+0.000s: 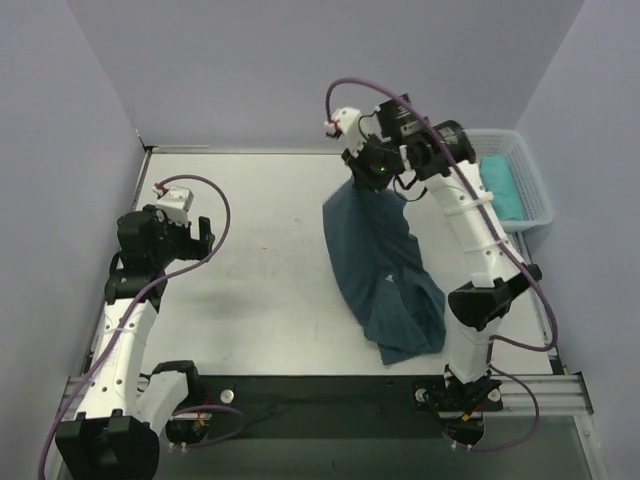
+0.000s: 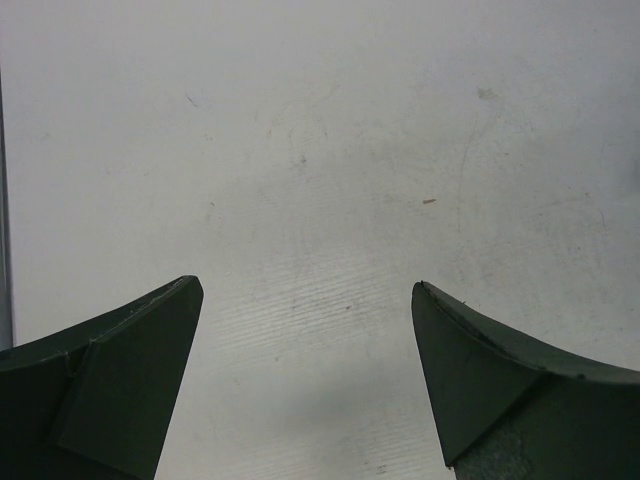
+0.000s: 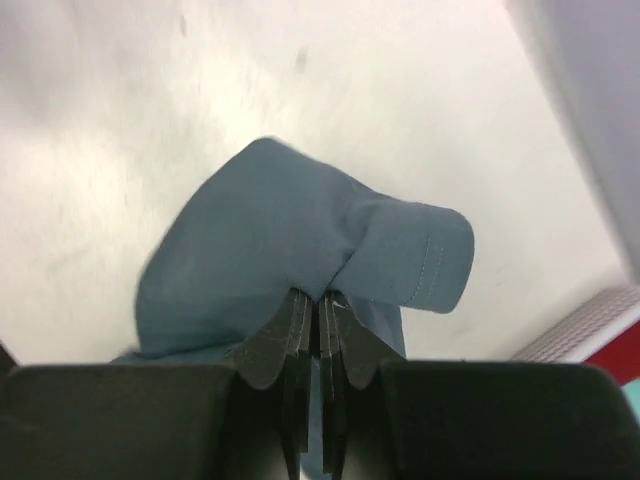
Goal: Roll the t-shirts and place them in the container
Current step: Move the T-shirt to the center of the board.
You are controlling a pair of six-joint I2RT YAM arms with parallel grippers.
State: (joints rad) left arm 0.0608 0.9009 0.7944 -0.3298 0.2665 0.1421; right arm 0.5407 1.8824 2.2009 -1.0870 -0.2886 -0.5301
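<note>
A slate-blue t-shirt (image 1: 385, 275) hangs crumpled from my right gripper (image 1: 378, 178), with its lower part resting on the table near the right arm's base. In the right wrist view the gripper (image 3: 318, 297) is shut on a fold of the blue t-shirt (image 3: 270, 240), a hemmed edge bulging to the right. My left gripper (image 1: 170, 205) sits at the table's left side, far from the shirt. Its fingers (image 2: 130, 380) are spread wide open over bare table, with nothing between them. A turquoise t-shirt (image 1: 500, 185) lies in the basket.
A white mesh basket (image 1: 530, 180) stands at the back right corner, its rim (image 3: 590, 325) showing in the right wrist view with some red below it. Lilac walls enclose the table on three sides.
</note>
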